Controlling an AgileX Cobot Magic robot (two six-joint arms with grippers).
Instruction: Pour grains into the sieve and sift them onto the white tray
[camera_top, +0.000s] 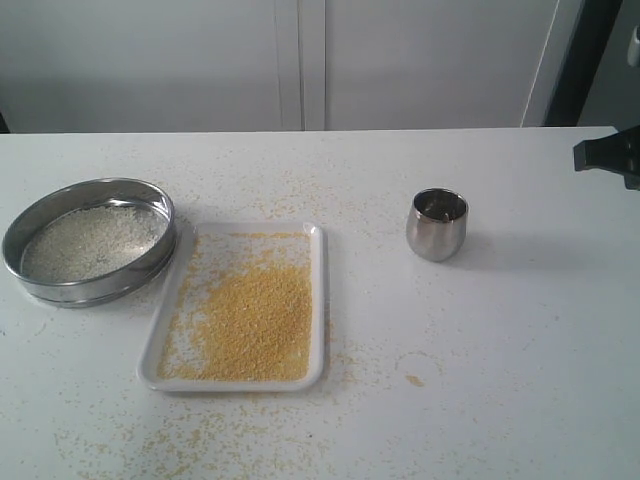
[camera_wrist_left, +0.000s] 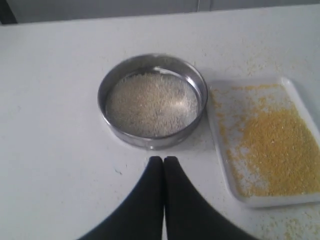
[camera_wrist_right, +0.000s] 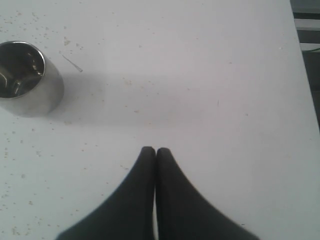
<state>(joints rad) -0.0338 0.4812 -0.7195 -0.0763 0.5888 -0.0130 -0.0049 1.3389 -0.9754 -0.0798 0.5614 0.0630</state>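
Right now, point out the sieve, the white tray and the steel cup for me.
sieve (camera_top: 90, 293), exterior view, near side of its steel wall.
white tray (camera_top: 212, 243), exterior view, bare corner beside the sieve.
steel cup (camera_top: 436, 238), exterior view, outer wall.

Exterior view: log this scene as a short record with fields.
tray: flat rectangular white tray, covered with golden-yellow grains
sieve: wide round steel sieve, on the white table, beside the tray, holding pale whitish grains
cup: small rounded steel cup, upright, apart from the tray, looks empty
left pincer: shut, empty, near the sieve
right pincer: shut, empty, near the cup
spill: golden bits scattered on the table
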